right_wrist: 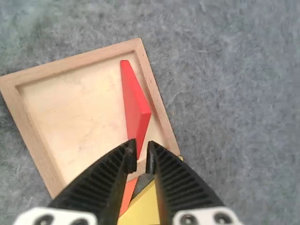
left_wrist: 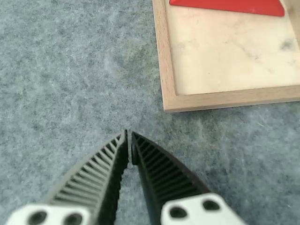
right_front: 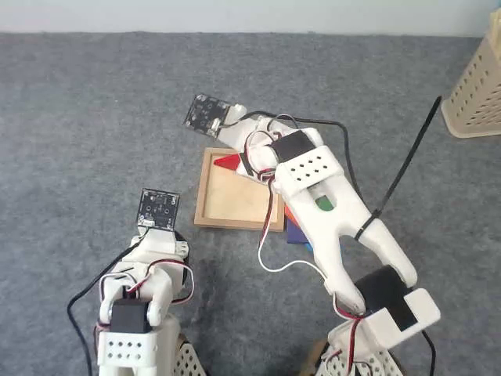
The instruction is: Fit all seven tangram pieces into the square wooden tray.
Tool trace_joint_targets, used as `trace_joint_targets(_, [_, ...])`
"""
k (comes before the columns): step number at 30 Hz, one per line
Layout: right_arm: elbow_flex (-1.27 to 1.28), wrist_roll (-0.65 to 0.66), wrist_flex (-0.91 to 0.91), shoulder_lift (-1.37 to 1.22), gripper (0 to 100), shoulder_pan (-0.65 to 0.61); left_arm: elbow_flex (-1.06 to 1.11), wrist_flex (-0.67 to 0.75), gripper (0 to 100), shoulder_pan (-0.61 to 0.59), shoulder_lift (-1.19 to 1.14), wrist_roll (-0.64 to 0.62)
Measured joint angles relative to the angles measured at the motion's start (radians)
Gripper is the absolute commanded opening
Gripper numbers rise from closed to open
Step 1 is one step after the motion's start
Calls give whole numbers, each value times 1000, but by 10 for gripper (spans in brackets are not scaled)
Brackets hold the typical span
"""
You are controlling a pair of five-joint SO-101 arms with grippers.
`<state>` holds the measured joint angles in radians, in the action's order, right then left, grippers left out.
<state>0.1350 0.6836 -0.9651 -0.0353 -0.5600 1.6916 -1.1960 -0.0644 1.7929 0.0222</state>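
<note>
1. Left gripper (left_wrist: 129, 137): pressed together, empty, low over the carpet (right_front: 94, 117), just off a corner of the tray (left_wrist: 162, 61).
2. Tray (right_front: 202, 192): square, wooden, flat on the carpet between the two arms.
3. Red piece (right_wrist: 137, 105): triangle, inside the tray, long edge facing the tray's middle.
4. Right gripper (right_wrist: 139, 149): at the red piece's end by the tray corner; jaws slightly open.
5. Orange piece (right_wrist: 125, 199), yellow piece (right_wrist: 140, 208), blue piece (right_front: 296, 232): outside the tray, under the right arm.
6. Basket (right_front: 477, 86): far edge, well apart.
</note>
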Motion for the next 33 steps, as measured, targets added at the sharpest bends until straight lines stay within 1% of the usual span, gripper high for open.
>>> trace_joint_targets(3, [-2, -55, 6, -20, 36, 21, 0, 0, 11, 0, 0, 0])
trace_joint_targets(6, [0, -77, 48, -97, 36, 35, 0, 0, 11, 0, 0, 0])
trace_joint_targets(14, [0, -84, 310, -276, 36, 44, 0, 0, 11, 0, 0, 0])
trace_joint_targets(17, [-2, -87, 365, -305, 26, 44, 0, 0, 11, 0, 0, 0])
trace_joint_targets(23, [-2, -87, 365, -305, 10, 44, 0, 0, 11, 0, 0, 0])
trace_joint_targets(33, [-2, -86, 259, -307, 9, 41, 0, 0, 11, 0, 0, 0])
